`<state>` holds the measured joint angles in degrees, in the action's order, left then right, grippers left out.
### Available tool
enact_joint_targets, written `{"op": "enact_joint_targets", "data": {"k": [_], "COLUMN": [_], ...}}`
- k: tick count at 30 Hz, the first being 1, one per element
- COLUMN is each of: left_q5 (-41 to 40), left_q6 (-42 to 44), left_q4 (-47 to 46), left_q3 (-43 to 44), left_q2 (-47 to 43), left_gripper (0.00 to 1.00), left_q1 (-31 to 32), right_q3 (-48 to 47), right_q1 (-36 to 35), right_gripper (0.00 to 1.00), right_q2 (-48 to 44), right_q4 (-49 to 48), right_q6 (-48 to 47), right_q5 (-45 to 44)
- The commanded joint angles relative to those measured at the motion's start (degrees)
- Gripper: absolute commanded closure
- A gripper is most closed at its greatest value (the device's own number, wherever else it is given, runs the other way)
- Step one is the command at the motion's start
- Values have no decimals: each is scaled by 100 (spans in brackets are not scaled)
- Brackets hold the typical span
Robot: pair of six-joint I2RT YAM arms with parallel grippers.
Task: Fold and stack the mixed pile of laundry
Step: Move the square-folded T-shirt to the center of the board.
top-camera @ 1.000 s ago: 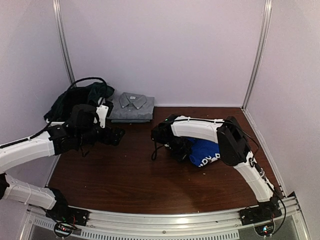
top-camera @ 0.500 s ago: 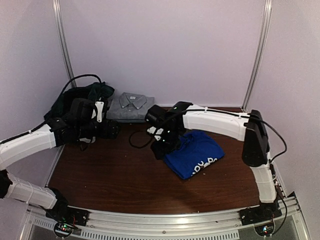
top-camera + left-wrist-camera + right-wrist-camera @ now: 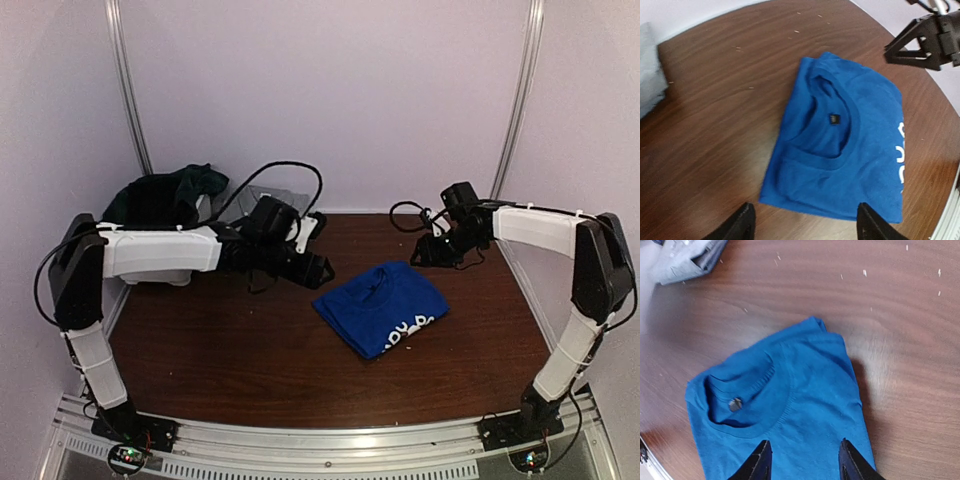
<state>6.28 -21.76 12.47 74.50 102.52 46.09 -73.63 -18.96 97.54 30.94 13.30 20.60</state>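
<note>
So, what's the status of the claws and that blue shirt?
Left gripper open, empty. Right gripper open, empty. Blue T-shirt folded flat, untouched. Grey shirt well aside.

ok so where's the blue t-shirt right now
In the top view the blue T-shirt lies folded on the table, just right of centre, between the left gripper and the right gripper.

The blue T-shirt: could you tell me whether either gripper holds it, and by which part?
Nothing is held: the blue T-shirt lies free; left gripper and right gripper are open.
</note>
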Motion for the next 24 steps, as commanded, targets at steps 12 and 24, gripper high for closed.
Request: {"op": "enact_joint_targets", "data": {"k": [12,24], "left_q5": [398,310], "left_q6": [6,261], "left_q4": [91,-147], "left_q3": [642,-573], "left_q2": [1591,77], "left_gripper": [56,49], "left_q1": [97,-644], "right_q3": [2438,2718], "right_q1": [-556,-829], "right_gripper": [62,57], "right_q2": [-324,-1964], "right_q4": [-1656,-1136], "right_q6": [707,924], "right_q5": [738,525]}}
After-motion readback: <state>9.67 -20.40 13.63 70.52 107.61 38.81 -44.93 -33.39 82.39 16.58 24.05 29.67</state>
